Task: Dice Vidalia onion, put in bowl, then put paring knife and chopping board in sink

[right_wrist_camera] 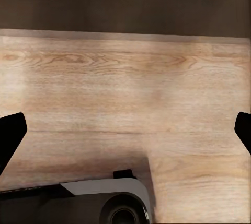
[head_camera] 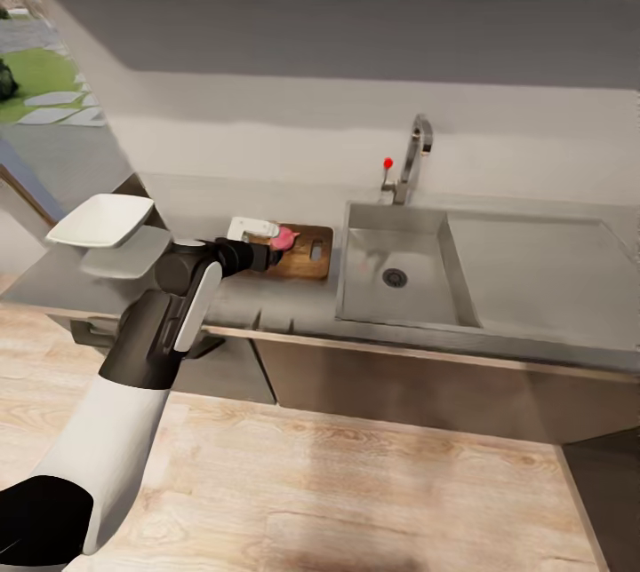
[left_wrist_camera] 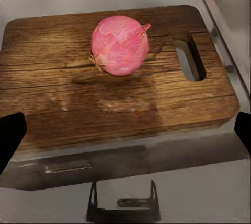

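The bowl [head_camera: 100, 219] stood at the far left of the countertop [head_camera: 293, 310], well left of the board [head_camera: 307, 254]. A second, greyer dish [head_camera: 126, 252] sat just under and beside it.

The left arm reached from the floor side toward the board. In the left wrist view the left gripper [left_wrist_camera: 125, 130] hovered over the board's near edge, its fingers [left_wrist_camera: 10, 135] spread wide at either side of the frame with nothing between them: open and empty.

The onion [left_wrist_camera: 119, 45] lay whole on the board, straight ahead of that gripper, toward the board's back edge and just left of the handle slot [left_wrist_camera: 189, 57]. Its root tuft pointed toward the gripper and its tip toward the slot, so its axis ran slanted across the board's grain.

The white, blocky shape at the board's left end was part of my own left hand. I could not make out the knife.

Right of the board, touching its right end, lay the sink [head_camera: 404, 310], with the faucet [head_camera: 414, 154] behind it.

The right gripper [right_wrist_camera: 125, 127] hung over the wooden floor [right_wrist_camera: 125, 88], fingers apart and empty, well away from the board. The left arm was plainly the nearer one for dicing, but it would likely need the knife first.
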### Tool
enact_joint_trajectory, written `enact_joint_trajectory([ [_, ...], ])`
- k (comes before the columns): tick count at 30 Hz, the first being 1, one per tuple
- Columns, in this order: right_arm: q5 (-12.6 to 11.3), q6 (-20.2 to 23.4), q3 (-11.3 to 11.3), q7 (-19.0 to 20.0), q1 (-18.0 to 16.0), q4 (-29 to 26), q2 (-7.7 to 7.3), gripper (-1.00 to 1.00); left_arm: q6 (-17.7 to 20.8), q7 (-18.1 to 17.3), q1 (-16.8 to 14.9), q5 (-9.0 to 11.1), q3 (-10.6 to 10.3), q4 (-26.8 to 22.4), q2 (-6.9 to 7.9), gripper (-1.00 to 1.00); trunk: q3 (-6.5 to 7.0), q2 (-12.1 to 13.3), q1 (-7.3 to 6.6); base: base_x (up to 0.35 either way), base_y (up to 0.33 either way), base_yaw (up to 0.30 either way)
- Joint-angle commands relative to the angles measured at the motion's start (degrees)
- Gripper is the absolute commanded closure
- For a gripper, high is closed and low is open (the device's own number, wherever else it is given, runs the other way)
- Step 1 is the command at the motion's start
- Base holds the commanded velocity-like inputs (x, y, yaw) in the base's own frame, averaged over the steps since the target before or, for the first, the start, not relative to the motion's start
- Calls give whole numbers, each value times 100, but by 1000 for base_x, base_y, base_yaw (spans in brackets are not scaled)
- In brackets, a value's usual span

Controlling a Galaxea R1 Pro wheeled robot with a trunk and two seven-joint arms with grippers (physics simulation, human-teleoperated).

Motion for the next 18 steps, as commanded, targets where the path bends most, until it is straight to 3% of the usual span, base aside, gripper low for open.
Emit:
enact_joint_trajectory([
  [1,61,-12,-22,-39,-3,1,3,-100,24,30,-5,38,-2,4,1,-100,-9,-10,-1,-332,0,0],
  [18,62,-12,-23,-39,-3,1,3,-100,23,30,-5,46,-8,305,-13,-100,-9,-10,-1,-332,0,0],
])
